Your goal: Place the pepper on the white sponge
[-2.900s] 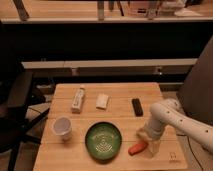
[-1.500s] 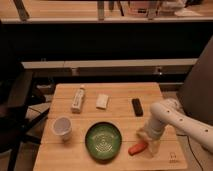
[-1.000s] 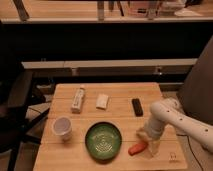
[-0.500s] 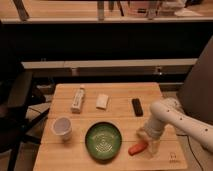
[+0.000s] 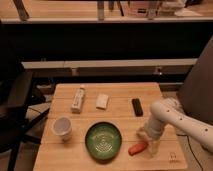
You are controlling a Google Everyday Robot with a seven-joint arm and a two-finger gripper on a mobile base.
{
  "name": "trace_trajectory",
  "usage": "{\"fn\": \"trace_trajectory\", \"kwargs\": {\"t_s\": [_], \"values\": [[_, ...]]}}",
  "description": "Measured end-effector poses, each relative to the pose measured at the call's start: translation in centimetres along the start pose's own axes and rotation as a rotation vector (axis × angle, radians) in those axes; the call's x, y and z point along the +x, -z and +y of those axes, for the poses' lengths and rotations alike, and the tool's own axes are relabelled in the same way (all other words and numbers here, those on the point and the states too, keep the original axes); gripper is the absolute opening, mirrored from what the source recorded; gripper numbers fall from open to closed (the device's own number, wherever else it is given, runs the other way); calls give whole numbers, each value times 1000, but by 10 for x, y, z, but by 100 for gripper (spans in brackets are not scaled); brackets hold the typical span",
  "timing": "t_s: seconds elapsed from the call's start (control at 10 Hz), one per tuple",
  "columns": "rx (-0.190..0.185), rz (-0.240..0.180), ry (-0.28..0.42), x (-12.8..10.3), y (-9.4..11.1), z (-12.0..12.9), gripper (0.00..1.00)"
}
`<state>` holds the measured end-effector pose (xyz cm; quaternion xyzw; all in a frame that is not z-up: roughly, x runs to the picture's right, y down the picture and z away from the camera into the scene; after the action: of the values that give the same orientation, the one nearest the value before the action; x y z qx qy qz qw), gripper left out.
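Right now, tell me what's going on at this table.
The robot's arm reaches down to the near right part of the wooden table. Its pincer is open, right beside the red pepper, which lies on the wood next to the green plate. The white sponge sits toward the far middle with nothing on it, so the pepper has not yet been placed there.

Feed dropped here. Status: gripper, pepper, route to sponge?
Gripper open, low at right end of small red-orange pepper. Flat white rectangular sponge bare, far side. Green round plate, black remote flank route.
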<state>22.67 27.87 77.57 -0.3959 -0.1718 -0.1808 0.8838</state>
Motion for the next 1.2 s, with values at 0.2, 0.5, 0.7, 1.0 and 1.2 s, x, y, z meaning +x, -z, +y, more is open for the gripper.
{"fn": "trace_trajectory", "kwargs": {"t_s": [0.2, 0.5, 0.7, 1.0, 1.2], "values": [[6, -7, -1, 0, 0, 3, 80], [13, -3, 24, -3, -3, 4, 80], [10, 5, 43, -5, -8, 7, 80], [12, 16, 81, -14, -20, 3, 57], [7, 13, 84, -16, -20, 5, 37]]}}
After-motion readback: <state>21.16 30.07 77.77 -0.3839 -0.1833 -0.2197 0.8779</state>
